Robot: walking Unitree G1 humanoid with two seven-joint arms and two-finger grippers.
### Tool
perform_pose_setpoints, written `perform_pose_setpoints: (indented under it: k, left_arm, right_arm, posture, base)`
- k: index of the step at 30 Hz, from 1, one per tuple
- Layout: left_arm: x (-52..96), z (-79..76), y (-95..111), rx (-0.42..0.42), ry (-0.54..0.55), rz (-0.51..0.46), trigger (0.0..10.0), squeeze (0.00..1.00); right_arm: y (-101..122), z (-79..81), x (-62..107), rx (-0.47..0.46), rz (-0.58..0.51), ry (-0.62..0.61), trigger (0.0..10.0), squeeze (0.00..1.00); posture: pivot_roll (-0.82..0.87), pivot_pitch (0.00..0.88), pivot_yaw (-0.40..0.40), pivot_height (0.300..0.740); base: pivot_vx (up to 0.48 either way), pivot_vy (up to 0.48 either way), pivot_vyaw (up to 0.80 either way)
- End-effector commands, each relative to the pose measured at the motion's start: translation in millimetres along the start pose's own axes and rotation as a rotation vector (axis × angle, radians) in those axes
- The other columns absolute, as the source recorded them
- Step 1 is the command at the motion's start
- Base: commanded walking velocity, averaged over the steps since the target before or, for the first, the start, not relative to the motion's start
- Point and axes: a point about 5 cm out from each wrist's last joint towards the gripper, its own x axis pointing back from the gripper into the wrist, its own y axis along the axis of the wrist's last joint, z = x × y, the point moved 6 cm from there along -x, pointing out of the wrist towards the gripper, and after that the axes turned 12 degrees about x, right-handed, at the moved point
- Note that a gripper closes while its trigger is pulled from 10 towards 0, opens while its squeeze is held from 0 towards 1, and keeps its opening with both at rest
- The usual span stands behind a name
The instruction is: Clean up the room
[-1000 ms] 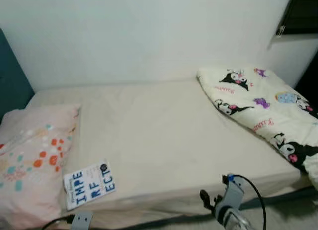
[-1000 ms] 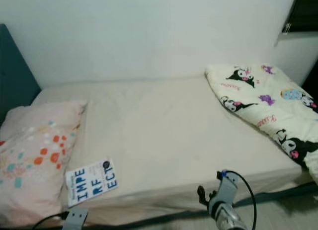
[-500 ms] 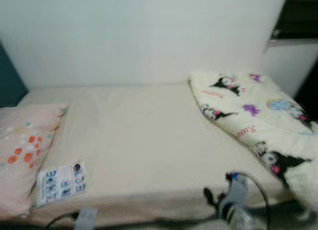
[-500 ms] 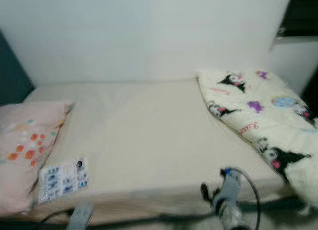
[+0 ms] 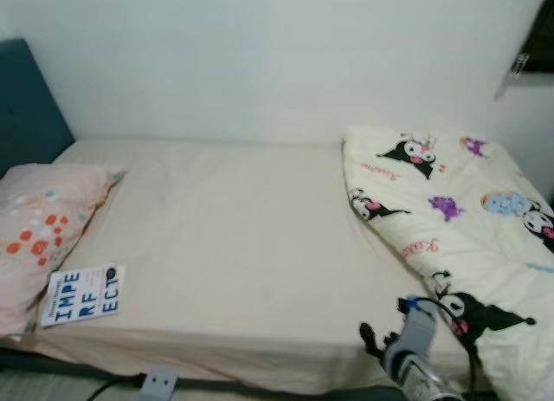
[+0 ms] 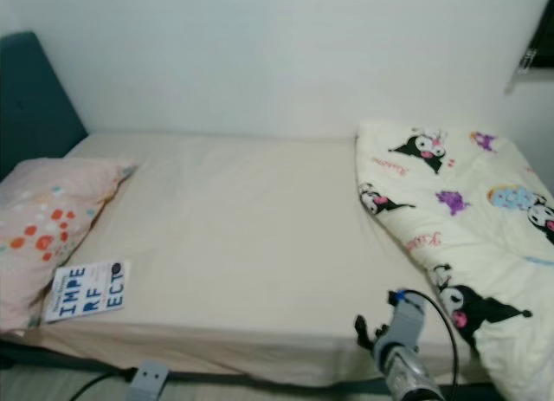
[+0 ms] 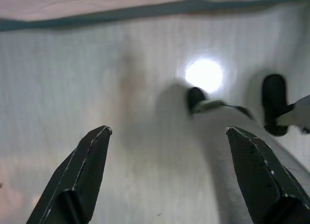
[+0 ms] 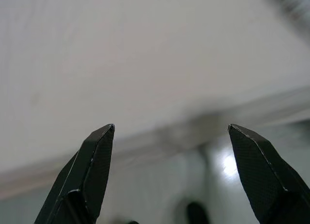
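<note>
Ahead of you, the white paperback book with blue block letters [image 5: 83, 294] lies on the cream-sheeted bed [image 5: 242, 245], just beside the pink dotted pillow [image 5: 43, 236]. Both your left gripper [image 7: 167, 132] and right gripper [image 8: 169, 129] hang released, fingers spread, the left over pale floor, the right at the bed's front edge. A cartoon-print cream blanket [image 5: 459, 236] covers the bed's right end.

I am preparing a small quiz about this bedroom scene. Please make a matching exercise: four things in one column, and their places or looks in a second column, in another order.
Things:
1. book
2. pillow
3. blanket
4. headboard

Descriptions:
A. dark teal, at the bed's left end
B. cream with cartoon characters, on the bed's right side
C. white cover with blue letters, near the bed's front edge
D. pale pink with orange and white dots

Pairs: 1-C, 2-D, 3-B, 4-A
</note>
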Motion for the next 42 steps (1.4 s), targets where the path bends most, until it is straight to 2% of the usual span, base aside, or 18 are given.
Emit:
perform_pose_setpoints:
  k: [1, 9, 16, 23, 33, 42]
  left_arm:
    - [0.6, 6.1, -2.1, -0.019, 0.011, 0.01, 10.0, 0.0]
    - [0.6, 5.8, -2.1, -0.019, 0.009, 0.011, 10.0, 0.0]
    - [0.7, 5.2, -4.3, -0.028, 0.008, 0.018, 10.0, 0.0]
    - [1.0, 6.6, -5.8, -0.042, 0.019, 0.022, 10.0, 0.0]
    - [1.1, 9.6, -5.1, -0.062, 0.038, 0.018, 10.0, 0.0]
    - [1.5, 11.9, -7.1, -0.091, 0.049, 0.025, 10.0, 0.0]
  right_arm:
    - [2.0, 7.0, -1.4, -0.027, -0.012, 0.004, 10.0, 0.0]
    - [9.9, 0.9, -2.2, -0.027, -0.029, -0.026, 10.0, 0.0]
    - [20.7, 1.9, -3.8, -0.056, -0.063, -0.022, 10.0, 0.0]
    - [44.0, 4.9, -6.7, -0.099, -0.123, -0.003, 10.0, 0.0]
    - [87.2, 3.9, -7.8, -0.162, -0.239, 0.017, 10.0, 0.0]
    - [100.4, 8.0, -7.8, -0.16, -0.273, 0.035, 10.0, 0.0]
  posture:
    - [-0.06, 0.0, -0.007, 0.74]
    - [-0.06, 0.0, -0.005, 0.74]
    - [-0.06, 0.0, -0.003, 0.74]
    - [-0.06, 0.0, -0.005, 0.74]
    - [-0.06, 0.0, -0.007, 0.74]
    - [-0.06, 0.0, -0.008, 0.74]
  base:
    - [0.0, -0.45, 0.0]
    - [0.0, -0.453, 0.0]
    - [0.0, -0.453, 0.0]
    - [0.0, -0.424, 0.0]
    - [0.0, 0.0, 0.0]
    - [0.0, -0.373, 0.0]
